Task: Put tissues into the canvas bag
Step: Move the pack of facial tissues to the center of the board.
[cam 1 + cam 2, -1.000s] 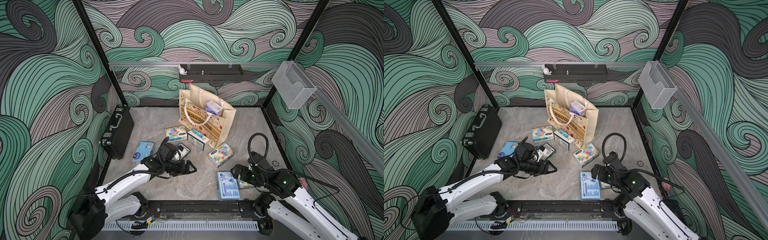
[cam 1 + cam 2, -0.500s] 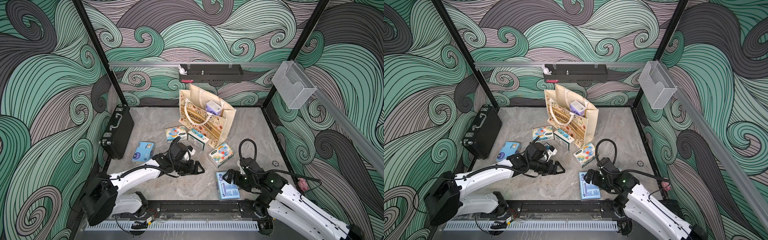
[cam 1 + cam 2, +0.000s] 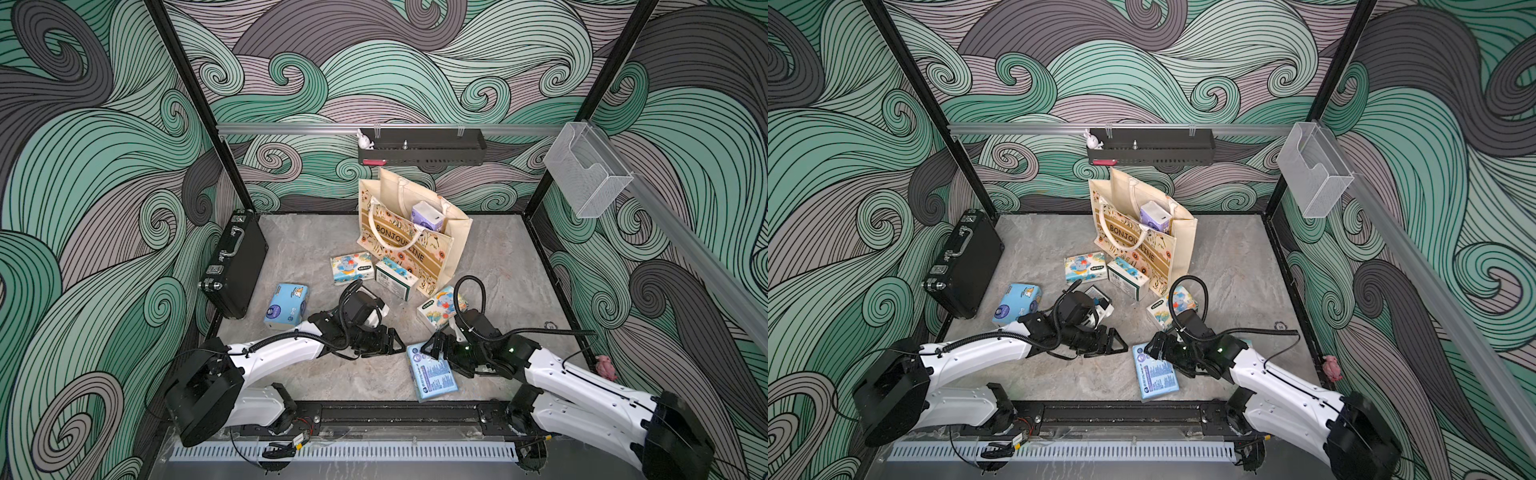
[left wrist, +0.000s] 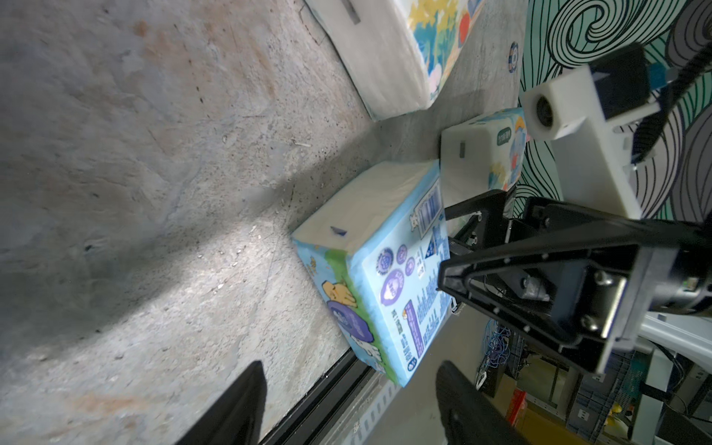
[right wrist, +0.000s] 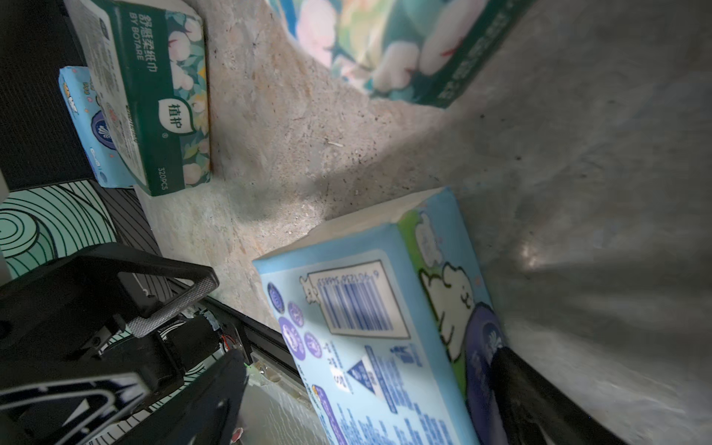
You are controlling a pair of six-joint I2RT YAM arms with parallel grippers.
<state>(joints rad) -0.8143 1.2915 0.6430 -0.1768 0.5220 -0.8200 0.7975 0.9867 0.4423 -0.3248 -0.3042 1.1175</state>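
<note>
1. The big cream cloth bag w/ orange flowers (image 3: 451, 245) stands up at the far middle. Its mouth is open at the top, so packs can drop in. One small purple tissue pack (image 3: 426, 216) sits inside it
2. The light blue soft tissue pack w/ cartoon animals (image 3: 432, 376) lies flat at the near edge, a bit right of middle
3. The right gripper (image 3: 436, 351) is low at that pack's far end, jaws wide, one on each side. In the right wrist view one finger (image 5: 539, 404) looks to touch the pack's side & the other has a gap. Prob lined up to pinch, not holding yet
4. The left gripper (image 3: 397, 343) is just left of the pack, jaws apart, nothing btwn them. It points at the pack, maybe to steady it
5. Other tissue packs (image 3: 351, 268) lie on the grey stone table (image 3: 316, 374) near the bag, not put in yet
</note>
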